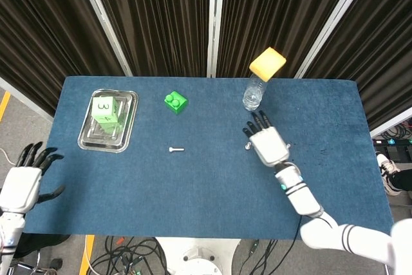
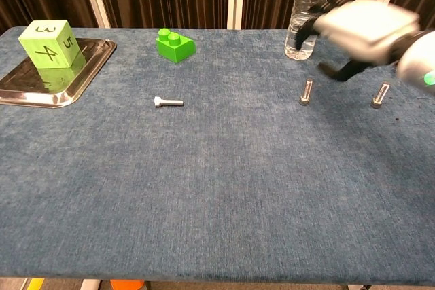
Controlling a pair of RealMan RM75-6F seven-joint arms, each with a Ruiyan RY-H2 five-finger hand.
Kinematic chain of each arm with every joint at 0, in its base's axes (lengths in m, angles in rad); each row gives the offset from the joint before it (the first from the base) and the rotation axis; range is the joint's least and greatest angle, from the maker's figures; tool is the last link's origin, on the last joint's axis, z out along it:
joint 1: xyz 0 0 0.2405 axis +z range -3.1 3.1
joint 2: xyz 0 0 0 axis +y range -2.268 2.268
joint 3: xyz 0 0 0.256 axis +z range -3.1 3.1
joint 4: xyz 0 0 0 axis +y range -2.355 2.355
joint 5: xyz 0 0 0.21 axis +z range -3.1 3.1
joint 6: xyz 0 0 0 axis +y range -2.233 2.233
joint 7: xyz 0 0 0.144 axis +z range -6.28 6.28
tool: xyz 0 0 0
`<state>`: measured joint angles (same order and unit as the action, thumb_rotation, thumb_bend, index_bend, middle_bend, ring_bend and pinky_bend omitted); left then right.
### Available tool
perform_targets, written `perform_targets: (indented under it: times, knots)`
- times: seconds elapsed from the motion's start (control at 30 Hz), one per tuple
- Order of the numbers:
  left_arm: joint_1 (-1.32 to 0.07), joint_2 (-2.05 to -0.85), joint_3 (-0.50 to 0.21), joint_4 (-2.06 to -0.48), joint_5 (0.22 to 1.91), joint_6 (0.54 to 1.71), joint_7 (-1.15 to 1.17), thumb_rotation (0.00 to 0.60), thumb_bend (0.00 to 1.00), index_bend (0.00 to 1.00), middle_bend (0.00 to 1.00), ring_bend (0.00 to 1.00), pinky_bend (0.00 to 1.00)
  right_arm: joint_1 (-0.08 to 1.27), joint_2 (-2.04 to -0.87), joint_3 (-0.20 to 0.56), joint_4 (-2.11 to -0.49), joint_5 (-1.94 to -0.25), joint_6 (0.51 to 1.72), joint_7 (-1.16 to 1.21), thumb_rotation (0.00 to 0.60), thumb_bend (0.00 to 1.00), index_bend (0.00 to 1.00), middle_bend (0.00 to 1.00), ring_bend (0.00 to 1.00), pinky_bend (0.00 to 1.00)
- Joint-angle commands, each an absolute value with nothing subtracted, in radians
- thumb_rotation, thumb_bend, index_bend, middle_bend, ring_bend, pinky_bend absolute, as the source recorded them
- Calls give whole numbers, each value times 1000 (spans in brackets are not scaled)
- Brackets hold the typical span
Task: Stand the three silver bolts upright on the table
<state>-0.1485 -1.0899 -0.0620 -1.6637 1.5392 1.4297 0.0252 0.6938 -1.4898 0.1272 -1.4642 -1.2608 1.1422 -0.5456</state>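
Two silver bolts stand upright on the blue table: one (image 2: 306, 91) right of centre, also seen in the head view (image 1: 248, 147), and one (image 2: 380, 95) further right. The third bolt (image 2: 168, 102) lies on its side near the middle (image 1: 176, 149). My right hand (image 2: 360, 28) hovers above and between the two upright bolts, blurred, fingers apart and holding nothing; the head view shows it (image 1: 269, 145) just right of the nearer upright bolt and covering most of the other. My left hand (image 1: 22, 181) is off the table's left edge, fingers spread and empty.
A metal tray (image 1: 129, 120) at the back left holds a green numbered cube (image 1: 105, 109). A green toy brick (image 1: 175, 102) sits behind the lying bolt. A clear bottle (image 1: 253, 94) with a yellow sponge (image 1: 267, 64) on top stands behind my right hand.
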Motion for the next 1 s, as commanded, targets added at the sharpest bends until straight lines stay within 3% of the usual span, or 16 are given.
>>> perform_targets:
  times: [0.03, 0.13, 0.23, 0.43, 0.6, 0.8, 1.0]
  knots:
    - [-237, -1060, -103, -1721, 1567, 1344, 48, 600, 155, 279, 167, 11, 0, 565, -1316, 116, -1633, -1313, 1285, -405, 600, 219, 277, 223, 0, 0]
    - [-334, -1060, -136, -1770, 1559, 1230, 69, 600, 155, 284, 168, 11, 0, 489, -1230, 98, -1690, -1350, 1368, -321, 600, 149, 276, 228, 0, 0]
    - [-425, -1074, -173, -1805, 1525, 1121, 109, 600, 160, 291, 168, 11, 0, 429, -1179, 84, -1704, -1380, 1433, -257, 600, 147, 278, 233, 0, 0]
    - [-634, -1219, -266, -1794, 1320, 920, 330, 600, 177, 320, 169, 11, 0, 332, -1113, 64, -1712, -1426, 1526, -150, 600, 150, 291, 235, 0, 0]
    - [-769, -1384, -298, -1712, 1099, 877, 538, 600, 181, 358, 177, 11, 0, 293, -1100, 64, -1697, -1432, 1546, -99, 600, 150, 295, 235, 0, 0]
    - [-896, -1562, -281, -1565, 829, 899, 729, 600, 189, 383, 177, 11, 0, 270, -1099, 72, -1679, -1428, 1535, -74, 600, 151, 296, 234, 0, 0]
    - [-961, -1677, -268, -1450, 701, 930, 791, 600, 189, 391, 177, 11, 0, 266, -1102, 83, -1669, -1422, 1508, -61, 600, 152, 296, 231, 0, 0]
